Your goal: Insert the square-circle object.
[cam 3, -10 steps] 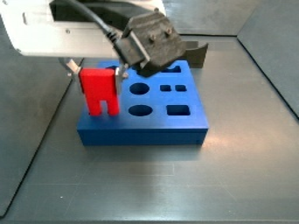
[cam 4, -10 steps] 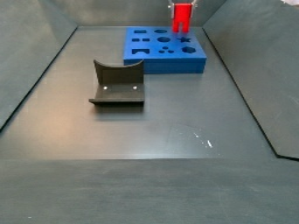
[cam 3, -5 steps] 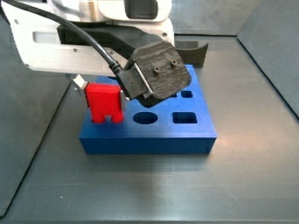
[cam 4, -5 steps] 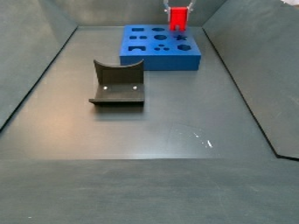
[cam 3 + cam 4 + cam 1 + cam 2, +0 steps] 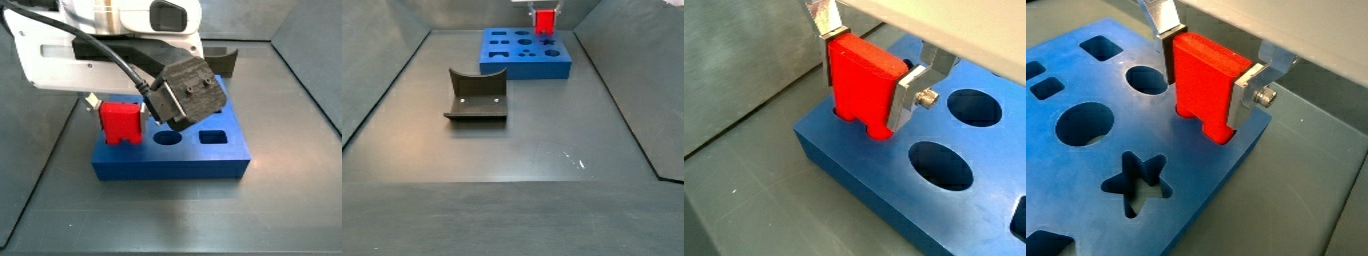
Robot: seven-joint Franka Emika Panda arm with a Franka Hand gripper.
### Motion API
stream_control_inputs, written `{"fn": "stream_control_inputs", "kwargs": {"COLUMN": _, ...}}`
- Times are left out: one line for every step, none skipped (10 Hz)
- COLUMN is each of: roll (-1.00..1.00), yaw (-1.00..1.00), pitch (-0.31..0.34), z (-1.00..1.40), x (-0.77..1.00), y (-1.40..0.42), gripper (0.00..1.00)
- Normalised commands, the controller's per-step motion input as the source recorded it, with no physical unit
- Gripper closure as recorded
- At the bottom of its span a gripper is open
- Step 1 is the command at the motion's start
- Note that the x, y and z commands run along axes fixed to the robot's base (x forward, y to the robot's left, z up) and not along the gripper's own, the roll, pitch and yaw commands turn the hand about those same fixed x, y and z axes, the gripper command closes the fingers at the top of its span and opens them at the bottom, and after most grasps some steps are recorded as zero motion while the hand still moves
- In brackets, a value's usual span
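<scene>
Fixture (image 5: 476,95) near blue board (image 5: 519,62)

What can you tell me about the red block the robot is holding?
The square-circle object is bright red, smooth plastic, flat-topped, standing upright. The gripper clamps it between silver fingers. Its lower end is sunk into the blue board near one edge; a side view shows only its top part above the board.

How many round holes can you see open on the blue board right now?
2 in a wrist view, both on the blue board: one beside the square-circle object held in the gripper, one mid-board. The arm may hide others.
</scene>
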Motion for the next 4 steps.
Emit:
{"fn": "stream_control_inputs", "kwargs": {"roll": 0.01, "yaw": 0.12, "pitch": 0.000, "z": -1.00, "x": 0.07, "y": -0.23, "gripper": 1.00}}
{"fn": "stream_control_inputs", "kwargs": {"roll": 0.00, "yaw": 0.08, "pitch": 0.000, "z": -1.00, "x": 0.19, "y": -0.24, "gripper": 1.00}}
{"fn": "stream_control_inputs", "kwargs": {"roll": 0.15, "yaw": 0.09, "pitch": -0.059, "z": -0.01, "x": 0.00, "y": -0.29, "gripper": 1.00}}
{"fn": "stream_control_inputs", "kwargs": {"roll": 0.00, "yaw": 0.00, "pitch": 0.000, "z": 0.00, "x": 0.00, "y": 0.00, "gripper": 1.00}}
